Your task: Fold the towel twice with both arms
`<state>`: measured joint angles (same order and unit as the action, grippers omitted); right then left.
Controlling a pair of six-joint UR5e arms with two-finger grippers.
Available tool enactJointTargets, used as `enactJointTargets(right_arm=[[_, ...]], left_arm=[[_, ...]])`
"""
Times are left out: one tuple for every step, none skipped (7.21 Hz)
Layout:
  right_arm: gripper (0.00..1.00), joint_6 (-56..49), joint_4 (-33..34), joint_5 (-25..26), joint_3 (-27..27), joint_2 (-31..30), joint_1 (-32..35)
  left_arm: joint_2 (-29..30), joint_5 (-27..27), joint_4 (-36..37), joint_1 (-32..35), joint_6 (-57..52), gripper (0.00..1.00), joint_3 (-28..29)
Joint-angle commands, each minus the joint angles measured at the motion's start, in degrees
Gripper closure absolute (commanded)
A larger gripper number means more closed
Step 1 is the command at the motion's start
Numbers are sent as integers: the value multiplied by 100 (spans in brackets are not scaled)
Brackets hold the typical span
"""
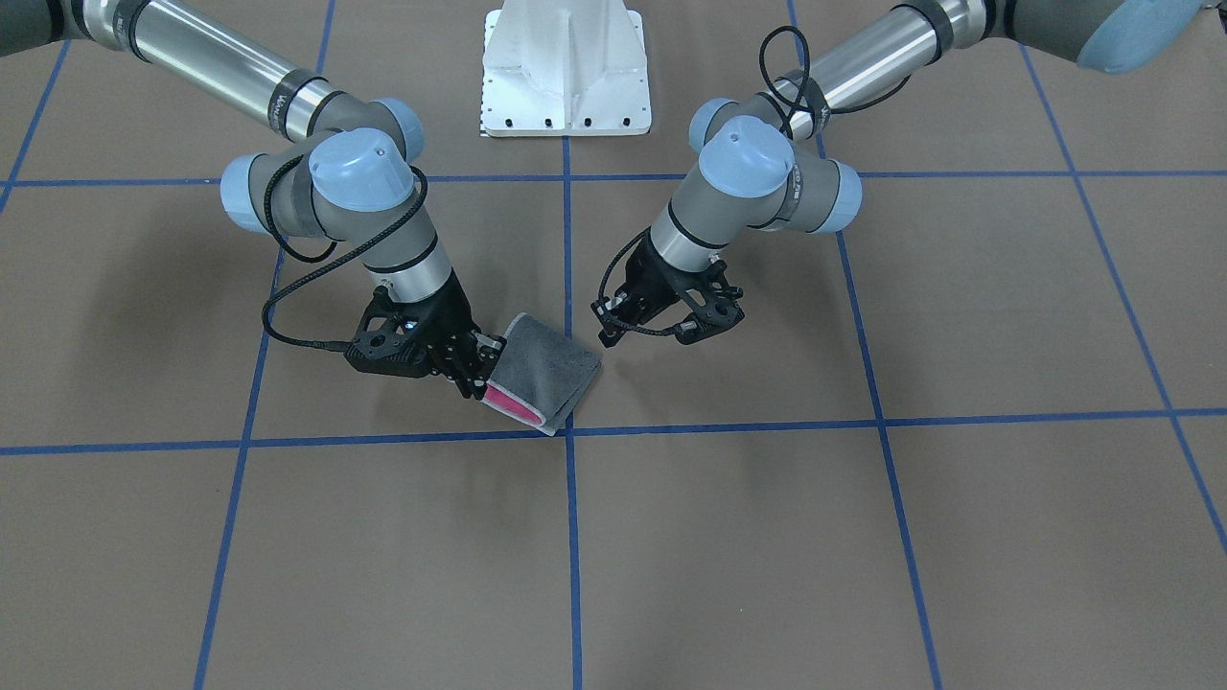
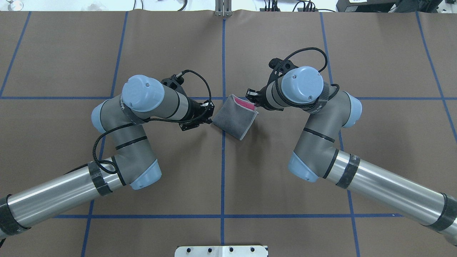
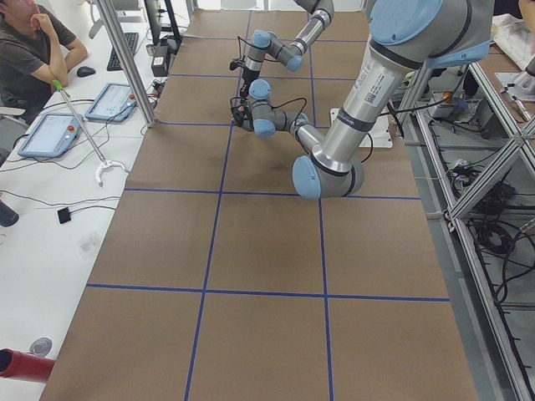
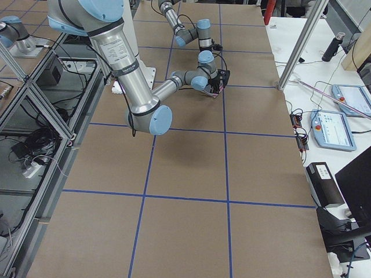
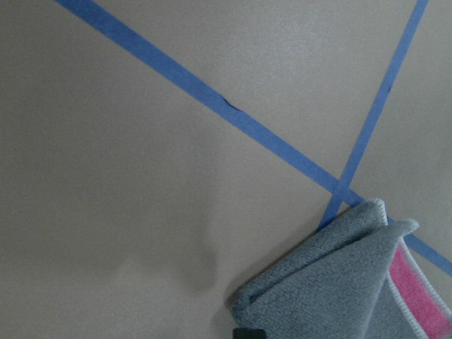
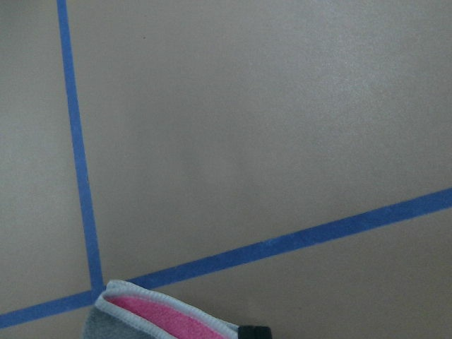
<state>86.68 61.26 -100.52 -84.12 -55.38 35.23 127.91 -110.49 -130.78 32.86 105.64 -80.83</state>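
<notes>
"Black fingers pinched on cloth: is that the right end effector (image 1: 476,369)?"
"Yes. Its jaws are closed on the open edge of the towel (image 1: 551,372), where a strip of the pink face shows between the light grey hems."
"And the left end effector (image 1: 654,326)?"
"Its fingers stand spread with nothing between them, just beside the towel's opposite corner. In the overhead view it looks close to touching, but I cannot tell whether it does."
"How does the towel lie?"
"Folded, dark grey face outward, between the two end effectors in the middle of the desk (image 1: 767,546), by a crossing of the blue tape lines (image 1: 571,537). The gripped edge looks a little raised."
"Further out?"
"The right arm (image 1: 316,182) and the left arm (image 1: 767,182) bend in from either side of the white base (image 1: 566,77). In the side view a person (image 3: 33,46) sits at a white table (image 3: 25,251) beside the desk."
</notes>
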Motion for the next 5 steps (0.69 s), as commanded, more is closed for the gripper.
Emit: enactJointTargets(right_arm=[[0, -37, 0, -38, -8, -7, 28], [0, 24, 8, -56, -51, -7, 28], [1, 163, 8, -82, -60, -25, 2], [4, 504, 0, -82, -61, -42, -68], [17, 856, -9, -73, -34, -60, -190]], left_arm=[[-30, -43, 0, 27, 1, 100, -56], [-30, -43, 8, 36, 1, 100, -56], [-30, -34, 9, 45, 1, 100, -56], [-30, -34, 9, 36, 1, 100, -56], [-30, -34, 9, 36, 1, 100, -56]])
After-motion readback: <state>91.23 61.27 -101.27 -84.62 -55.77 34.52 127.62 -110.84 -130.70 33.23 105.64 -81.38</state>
